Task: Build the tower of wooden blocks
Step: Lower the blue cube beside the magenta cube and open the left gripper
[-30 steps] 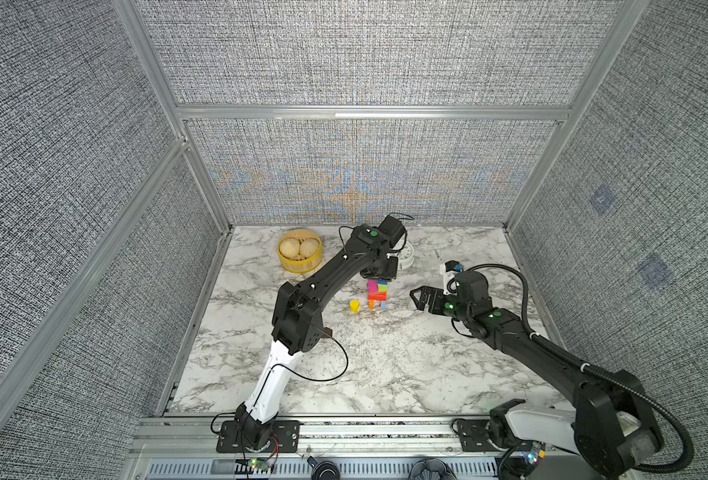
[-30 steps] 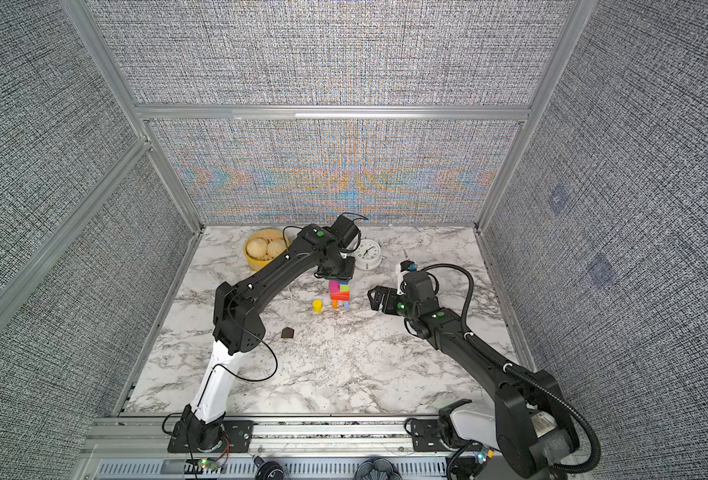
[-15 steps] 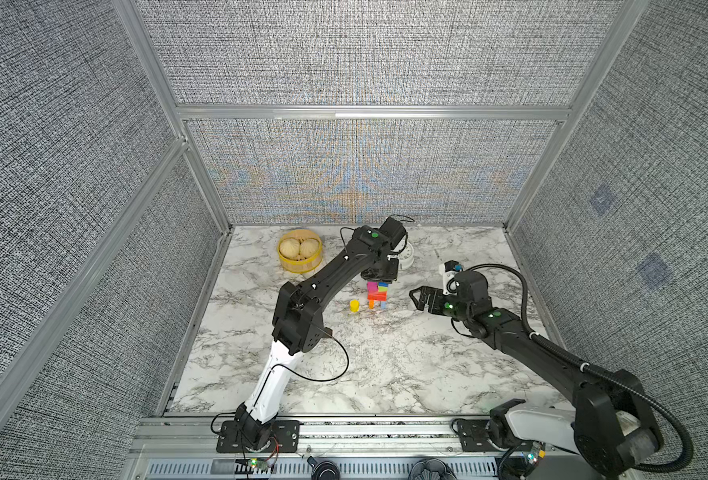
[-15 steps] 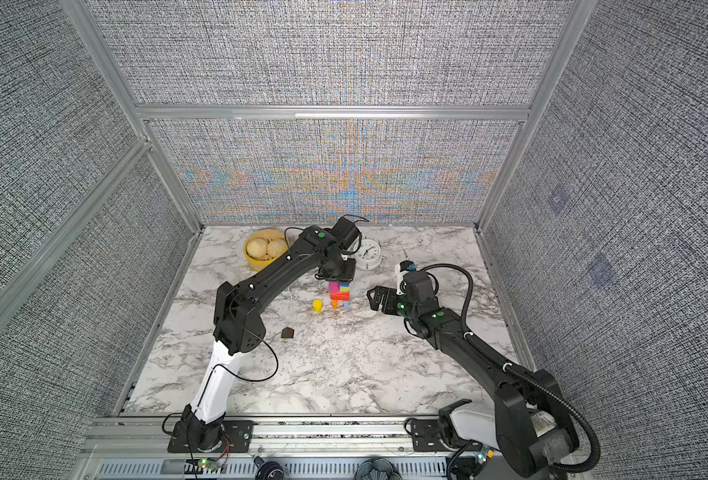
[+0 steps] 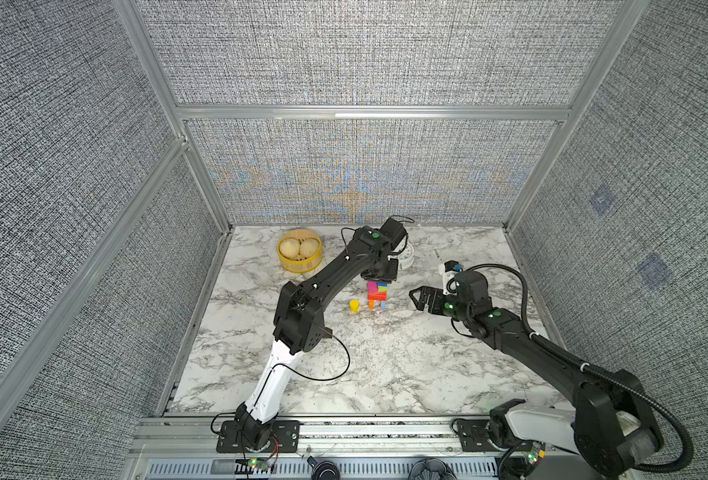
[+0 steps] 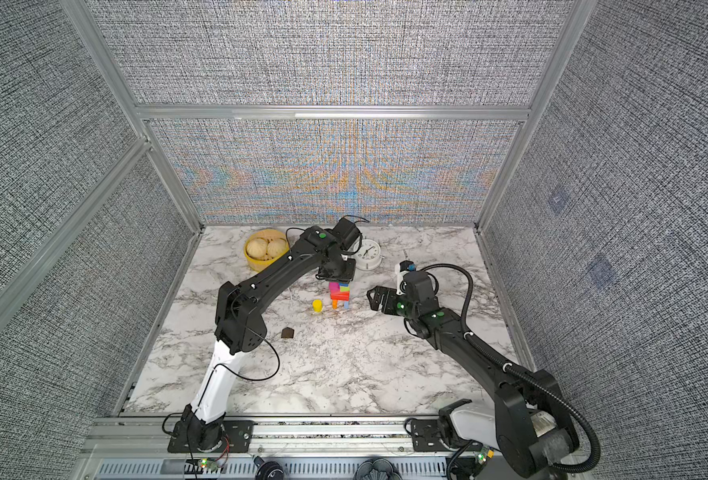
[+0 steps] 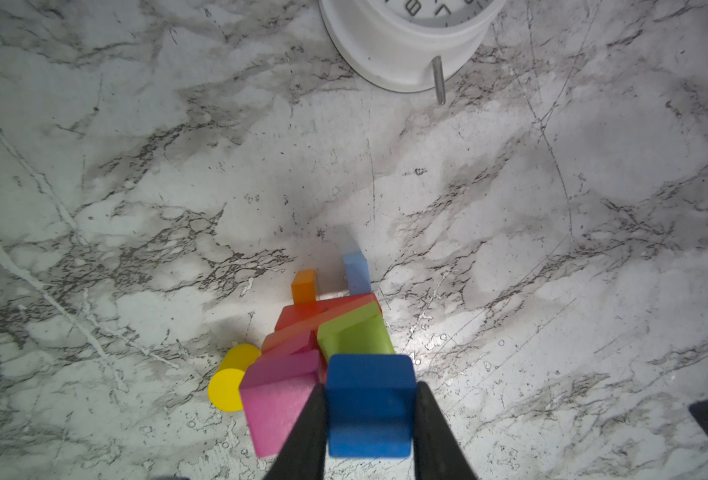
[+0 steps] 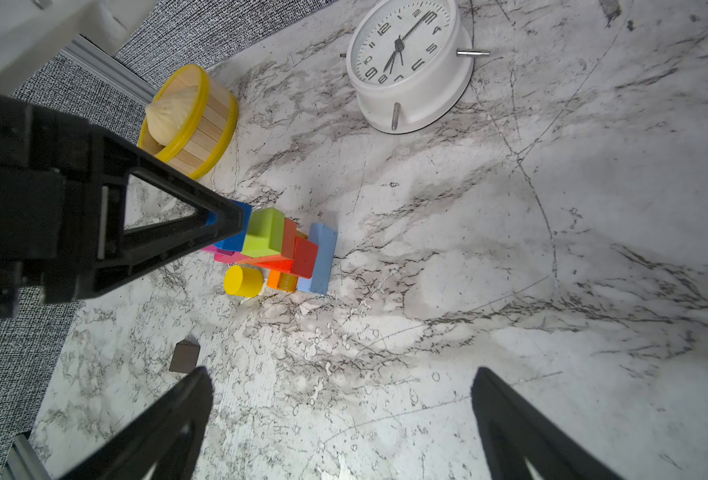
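The left gripper (image 7: pixel 371 432) is clenched on the blue cube (image 7: pixel 368 386), straight above the tower (image 5: pixel 376 294). The green cube (image 7: pixel 354 332) lies just under it, and the pink cube (image 7: pixel 279 399) is beside it. I cannot tell if the blue cube rests there yet. The right gripper (image 5: pixel 420 297), jaws wide and empty, is at 3 o'clock from the tower, well apart

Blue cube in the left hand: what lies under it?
A green cube, above the red bricks. Whether it touches the blue cube is hidden by the left hand.
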